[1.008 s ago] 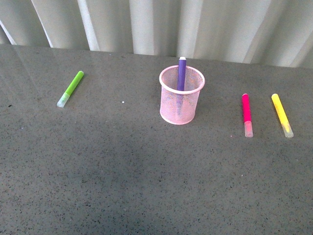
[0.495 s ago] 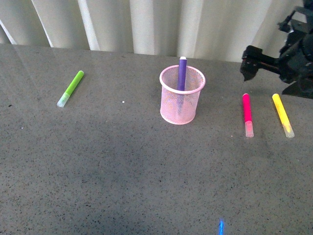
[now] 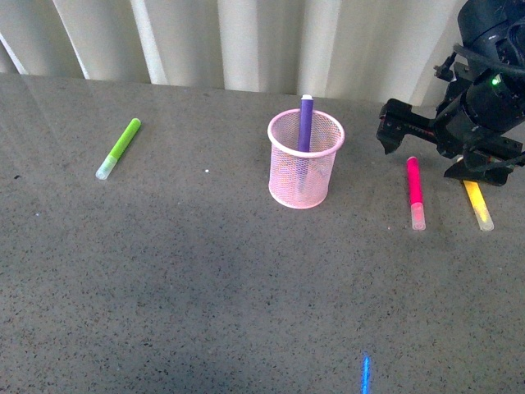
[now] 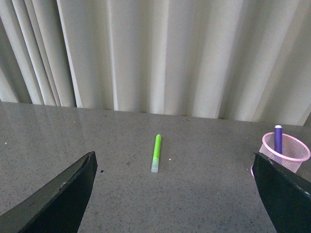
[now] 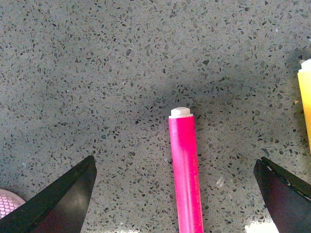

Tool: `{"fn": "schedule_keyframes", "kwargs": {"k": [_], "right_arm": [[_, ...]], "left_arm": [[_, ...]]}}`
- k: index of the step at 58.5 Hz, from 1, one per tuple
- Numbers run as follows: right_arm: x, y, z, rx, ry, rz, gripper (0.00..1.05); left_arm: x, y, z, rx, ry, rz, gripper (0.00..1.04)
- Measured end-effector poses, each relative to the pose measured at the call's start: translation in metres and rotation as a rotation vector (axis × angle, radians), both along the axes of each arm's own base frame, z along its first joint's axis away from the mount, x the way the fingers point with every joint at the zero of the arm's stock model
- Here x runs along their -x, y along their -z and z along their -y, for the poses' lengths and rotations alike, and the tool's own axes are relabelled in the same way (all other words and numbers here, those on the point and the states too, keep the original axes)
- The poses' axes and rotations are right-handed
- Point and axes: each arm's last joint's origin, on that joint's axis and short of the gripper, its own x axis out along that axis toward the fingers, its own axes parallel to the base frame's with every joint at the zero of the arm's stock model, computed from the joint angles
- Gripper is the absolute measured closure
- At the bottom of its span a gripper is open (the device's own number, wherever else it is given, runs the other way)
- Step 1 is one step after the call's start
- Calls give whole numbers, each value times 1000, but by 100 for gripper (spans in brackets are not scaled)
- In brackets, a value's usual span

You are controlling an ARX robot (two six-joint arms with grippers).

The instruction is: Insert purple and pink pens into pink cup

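Working on the second pen, with the purple pen (image 3: 305, 123) standing in the pink cup (image 3: 304, 168). Hovering the right gripper (image 3: 392, 130), jaws spread wide, above the pink pen (image 3: 415, 187) lying flat on the table (image 3: 205, 287) to the cup's right. Next, probably needing lowering astride its barrel, then closing.

Right arm (image 3: 484, 90) seen at the right edge of the front view, black wrist angled forward and down, right gripper (image 3: 394, 125) held low with jaws spread wide, left gripper (image 4: 174, 194) shown only by its own wrist camera, jaws likewise parted wide.
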Motion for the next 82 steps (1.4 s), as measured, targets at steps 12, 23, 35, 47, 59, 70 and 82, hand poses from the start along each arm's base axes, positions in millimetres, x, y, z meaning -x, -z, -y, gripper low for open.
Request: {"fn": "schedule_keyframes", "kwargs": {"k": [12,23,35,47,59,70,82], "right_arm": [[1,13,4,-1,9,-12,7],[-1,18,11,-1,18,-10,7],[-3,22,20,32,26,9,39],[-2,25,29,33,40,15,76],[-1,25,34,26,45,21,93],[1,24,35,19,50,44,93],[10,1,28,-81,40,236,93]], "left_arm": [[0,0,0,0,0,0,7],[0,0,0,0,0,0,7],[0,0,0,0,0,0,7],[0,0,0,0,0,0,7],[0,0,0,0,0,0,7],[0,0,0,0,0,0,7],[0,0,0,0,0,0,7]]}}
